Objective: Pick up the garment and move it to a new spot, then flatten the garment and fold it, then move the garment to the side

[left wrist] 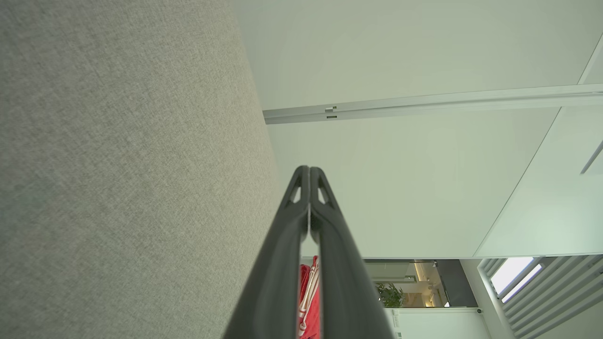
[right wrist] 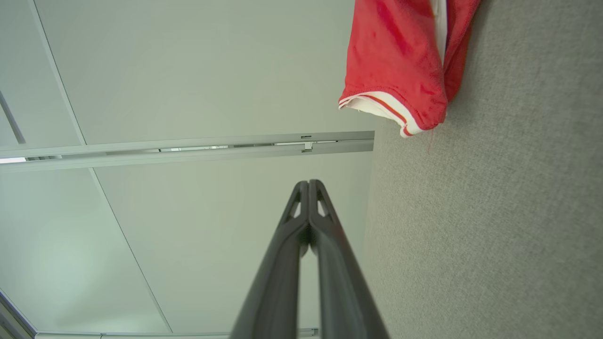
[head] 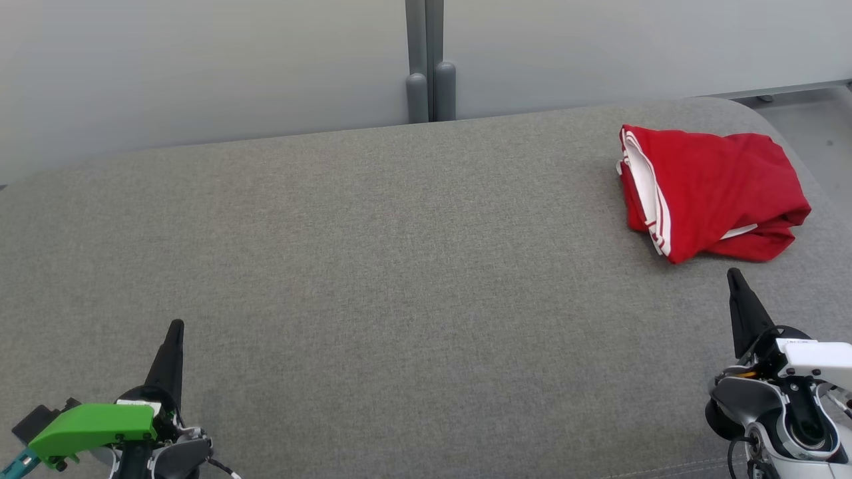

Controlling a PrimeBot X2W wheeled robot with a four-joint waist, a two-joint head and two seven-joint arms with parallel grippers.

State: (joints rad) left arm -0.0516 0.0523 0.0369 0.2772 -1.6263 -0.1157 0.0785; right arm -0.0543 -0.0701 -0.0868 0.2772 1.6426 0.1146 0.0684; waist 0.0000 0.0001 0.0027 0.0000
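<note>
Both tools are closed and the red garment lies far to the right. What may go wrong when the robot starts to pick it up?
1. The red garment sits close to the rounded right edge of the grey padded surface; a nudge from the right tool might push it off.
2. It is bunched in layers, so a pinch may catch only one layer.

The left end effector rises from the bottom edge, its two dark fingers pressed together at the tips. To its left spreads the grey woven surface. To its right stand pale wall panels crossed by a metal rail. Low down, the narrow slit between the end effector's fingers shows a strip of the red, white-striped garment. A green plant shows just right of the end effector.
</note>
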